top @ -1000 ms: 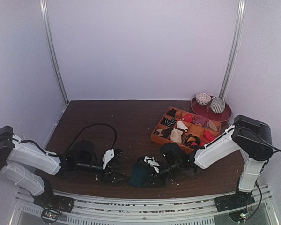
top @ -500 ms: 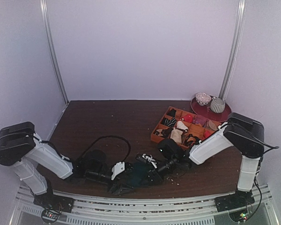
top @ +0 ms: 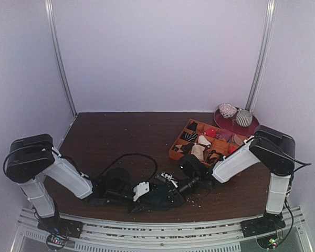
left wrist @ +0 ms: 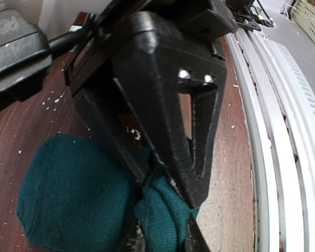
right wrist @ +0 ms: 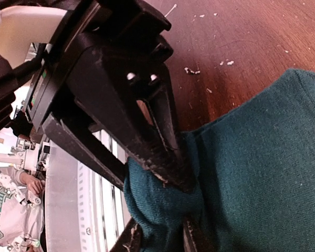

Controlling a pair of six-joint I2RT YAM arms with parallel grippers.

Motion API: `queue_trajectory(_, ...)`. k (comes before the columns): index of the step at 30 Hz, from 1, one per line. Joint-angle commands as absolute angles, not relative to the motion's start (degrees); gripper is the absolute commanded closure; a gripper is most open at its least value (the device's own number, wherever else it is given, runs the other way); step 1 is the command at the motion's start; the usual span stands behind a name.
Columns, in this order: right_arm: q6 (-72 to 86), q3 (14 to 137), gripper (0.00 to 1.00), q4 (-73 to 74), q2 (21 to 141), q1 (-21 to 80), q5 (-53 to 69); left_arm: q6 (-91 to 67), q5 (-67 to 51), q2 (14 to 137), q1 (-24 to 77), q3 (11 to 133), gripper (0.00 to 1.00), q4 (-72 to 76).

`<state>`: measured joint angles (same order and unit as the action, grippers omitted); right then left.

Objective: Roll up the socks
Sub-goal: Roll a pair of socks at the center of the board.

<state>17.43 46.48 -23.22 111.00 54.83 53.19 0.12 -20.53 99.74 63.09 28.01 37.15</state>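
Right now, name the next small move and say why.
Probably turn both wrists to fold the pinched end over the rest of the socks. The left gripper and right gripper are each shut on a bunched teal fold, with more fabric lying loose beside them.

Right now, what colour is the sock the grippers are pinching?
The sock is dark teal, clearest in the right wrist view.

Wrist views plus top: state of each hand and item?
dark teal fabric socks: bunched in a lump, pinched at two places
left hand: shut on the dark teal fabric socks
right hand: shut on the dark teal fabric socks
orange compartment tray: filled with rolled socks
round red plate: carrying two small pale items
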Motion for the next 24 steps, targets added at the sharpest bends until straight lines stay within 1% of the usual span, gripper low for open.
queue_trajectory(1,17.5,43.6,0.73,-11.8,112.9,55.1,49.0,-1.9,-19.6,102.2,63.5,28.8,0.90,29.7)
queue_trajectory(2,16.8,43.5,0.69,-11.0,111.8,54.7,47.8,-3.2,-19.3,102.0,63.5,28.7,0.93,28.8)
queue_trajectory(3,16.1,43.2,0.67,-10.6,110.1,54.2,45.8,-4.5,-19.0,101.8,63.4,28.7,1.00,27.5)
queue_trajectory(7,13.3,38.0,0.61,-14.4,98.7,52.8,34.5,-9.7,-22.5,102.8,61.8,31.0,1.00,19.2)
queue_trajectory(10,10.7,31.7,0.58,-22.7,90.2,53.3,27.0,-13.8,-26.0,105.1,60.4,32.9,1.00,15.0)
queue_trajectory(12,6.2,27.6,0.51,-28.0,85.4,55.9,22.4,-15.9,-28.8,107.3,58.7,33.8,1.00,13.1)
queue_trajectory(14,-2.9,26.2,0.43,-28.4,82.3,61.0,15.4,-17.3,-32.6,109.1,57.2,34.4,1.00,11.8)
queue_trajectory(16,-9.4,27.4,0.41,-26.6,81.8,65.7,9.0,-18.1,-35.3,110.5,56.0,34.9,1.00,11.0)
queue_trajectory(18,-13.9,28.7,0.40,-25.6,83.0,68.2,5.5,-18.3,-36.4,111.3,55.5,35.6,1.00,9.5)
queue_trajectory(19,-15.9,29.3,0.39,-25.3,83.5,69.0,4.3,-18.3,-36.6,111.6,55.4,35.9,1.00,8.8)
queue_trajectory(20,-17.8,29.8,0.36,-25.3,84.3,70.1,2.7,-18.2,-36.7,111.8,55.3,36.2,1.00,8.1)
queue_trajectory(24,-22.8,32.8,0.35,-23.4,87.8,71.1,0.8,-18.0,-37.0,111.5,54.9,36.6,1.00,6.9)
